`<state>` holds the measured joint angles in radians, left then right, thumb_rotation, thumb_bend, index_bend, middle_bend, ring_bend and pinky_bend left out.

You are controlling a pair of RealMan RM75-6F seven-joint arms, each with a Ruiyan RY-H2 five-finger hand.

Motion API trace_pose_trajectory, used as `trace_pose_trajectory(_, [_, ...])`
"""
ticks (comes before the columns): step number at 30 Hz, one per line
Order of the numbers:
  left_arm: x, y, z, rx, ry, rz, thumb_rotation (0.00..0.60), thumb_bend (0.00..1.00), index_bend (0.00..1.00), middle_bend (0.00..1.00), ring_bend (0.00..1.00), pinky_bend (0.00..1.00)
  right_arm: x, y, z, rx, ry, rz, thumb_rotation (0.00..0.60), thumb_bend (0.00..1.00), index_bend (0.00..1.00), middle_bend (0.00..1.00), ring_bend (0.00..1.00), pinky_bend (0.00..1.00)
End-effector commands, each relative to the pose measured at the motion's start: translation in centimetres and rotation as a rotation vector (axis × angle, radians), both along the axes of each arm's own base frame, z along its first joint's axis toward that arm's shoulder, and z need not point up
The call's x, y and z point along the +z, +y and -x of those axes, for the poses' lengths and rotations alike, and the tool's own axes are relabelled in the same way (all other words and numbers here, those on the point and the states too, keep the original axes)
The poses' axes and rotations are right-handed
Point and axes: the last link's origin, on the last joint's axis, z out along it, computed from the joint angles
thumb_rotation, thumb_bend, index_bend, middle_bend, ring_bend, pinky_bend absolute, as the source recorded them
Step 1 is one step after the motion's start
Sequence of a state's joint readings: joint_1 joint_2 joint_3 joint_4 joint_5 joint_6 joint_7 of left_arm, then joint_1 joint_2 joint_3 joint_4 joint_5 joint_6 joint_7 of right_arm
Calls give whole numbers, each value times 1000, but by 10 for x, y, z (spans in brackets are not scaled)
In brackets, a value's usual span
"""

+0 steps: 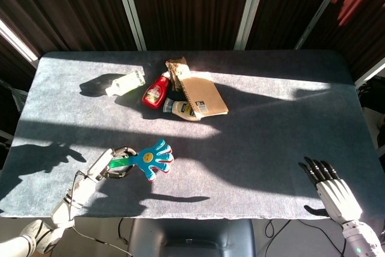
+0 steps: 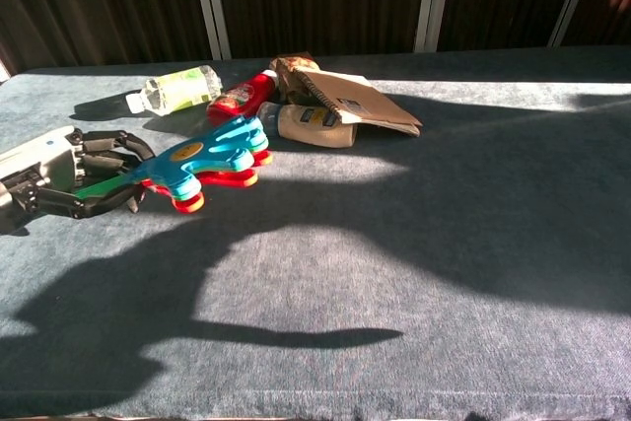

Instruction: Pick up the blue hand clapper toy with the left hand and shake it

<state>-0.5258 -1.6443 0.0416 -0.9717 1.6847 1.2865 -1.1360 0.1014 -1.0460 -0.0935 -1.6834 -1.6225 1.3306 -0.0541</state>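
Observation:
The blue hand clapper toy (image 1: 150, 159) has a blue palm over red layers and a green handle. It also shows in the chest view as the clapper toy (image 2: 202, 163), held above the table and pointing right. My left hand (image 1: 109, 164) grips its green handle at the front left of the table; the same left hand (image 2: 64, 179) appears at the left edge of the chest view. My right hand (image 1: 332, 189) rests at the front right edge with its fingers spread and nothing in it.
At the back middle of the grey table (image 1: 258, 124) lie a clear bottle (image 1: 125, 82), a red ketchup bottle (image 1: 156, 91), a pale sauce bottle (image 1: 180, 109), a brown notebook (image 1: 203, 95) and a snack wrapper (image 1: 175, 65). Strong shadows cross the cloth.

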Motion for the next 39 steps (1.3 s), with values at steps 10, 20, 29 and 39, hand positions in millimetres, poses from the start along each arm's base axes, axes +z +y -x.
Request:
trace_pose_trajectory(10, [-38,5,12,-145,444,-164,600,458,125,86,1,2,1,-1,1,-3,0,2,600,149,0,0,0,0])
trace_pose_trajectory(20, [-24,0,15,-149,569,-212,600,451,0,0,0,0,2,0,0,0,-1,7,600,149,0,0,0,0])
trace_pose_trajectory(29, [81,-70,25,-92,732,-485,600,435,0,0,0,0,8,0,-1,11,-5,36,600,149,0,0,0,0])
trace_pose_trajectory(39, [120,-133,37,16,884,-624,600,434,0,0,0,0,2,0,-2,14,-3,53,600,149,0,0,0,0])
